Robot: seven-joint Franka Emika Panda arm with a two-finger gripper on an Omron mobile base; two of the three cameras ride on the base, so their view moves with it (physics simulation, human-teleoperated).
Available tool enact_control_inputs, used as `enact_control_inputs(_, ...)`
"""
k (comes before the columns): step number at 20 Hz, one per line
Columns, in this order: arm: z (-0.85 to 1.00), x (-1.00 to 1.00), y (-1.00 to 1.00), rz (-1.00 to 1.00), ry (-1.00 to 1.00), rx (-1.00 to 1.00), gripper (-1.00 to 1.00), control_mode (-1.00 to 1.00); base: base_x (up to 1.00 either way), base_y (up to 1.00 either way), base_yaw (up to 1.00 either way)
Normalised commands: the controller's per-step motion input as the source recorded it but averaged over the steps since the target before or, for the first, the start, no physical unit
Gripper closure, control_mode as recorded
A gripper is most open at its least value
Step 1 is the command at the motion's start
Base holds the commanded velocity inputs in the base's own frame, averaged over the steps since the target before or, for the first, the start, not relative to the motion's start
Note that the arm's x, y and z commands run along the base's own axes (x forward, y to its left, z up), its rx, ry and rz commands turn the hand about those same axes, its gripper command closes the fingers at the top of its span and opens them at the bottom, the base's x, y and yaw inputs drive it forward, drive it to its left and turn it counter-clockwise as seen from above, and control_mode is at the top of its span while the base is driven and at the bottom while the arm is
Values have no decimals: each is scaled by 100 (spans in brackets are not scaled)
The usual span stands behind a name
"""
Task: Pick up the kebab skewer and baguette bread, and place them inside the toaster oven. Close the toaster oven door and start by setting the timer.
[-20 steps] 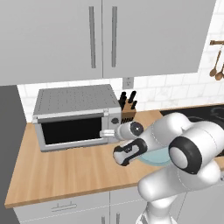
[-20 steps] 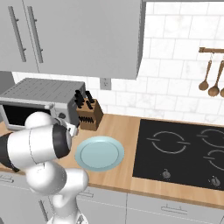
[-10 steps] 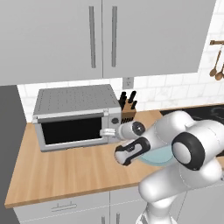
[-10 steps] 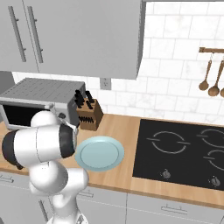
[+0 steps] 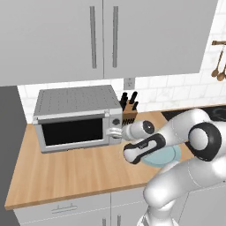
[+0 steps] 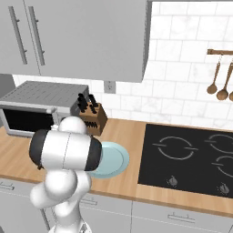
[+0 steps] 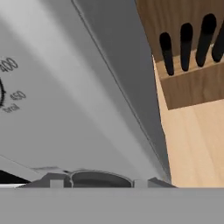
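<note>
The toaster oven (image 5: 73, 119) stands at the back left of the counter, and the toaster oven door (image 5: 75, 131) with its dark glass is closed. My gripper (image 5: 114, 132) is pressed against the oven's right-hand panel at the lower round knob. In the hand view the gripper (image 7: 100, 180) has a fingertip on each side of that knob (image 7: 101, 178), shut on it. Temperature numbers of the upper dial (image 7: 9, 65) show at the left of that view. The kebab skewer and the baguette bread are out of view.
A light blue plate (image 5: 170, 155) lies bare on the wooden counter under my forearm, also in the right base view (image 6: 113, 159). A knife block (image 5: 129, 111) stands right of the oven. The black hob (image 6: 191, 154) is further right.
My elbow has swung a little to the right. The hand stays at the oven's panel with the jaws unchanged. Oven, plate and knife block have not moved.
</note>
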Motion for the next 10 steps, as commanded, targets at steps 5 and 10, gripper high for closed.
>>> enact_control_inputs(5, -15, 0, -19, 6, -17, 14, 100, -100, 0, 0, 0)
enact_control_inputs(10, -12, 0, -4, 8, -20, 13, 100, -100, 0, 0, 0)
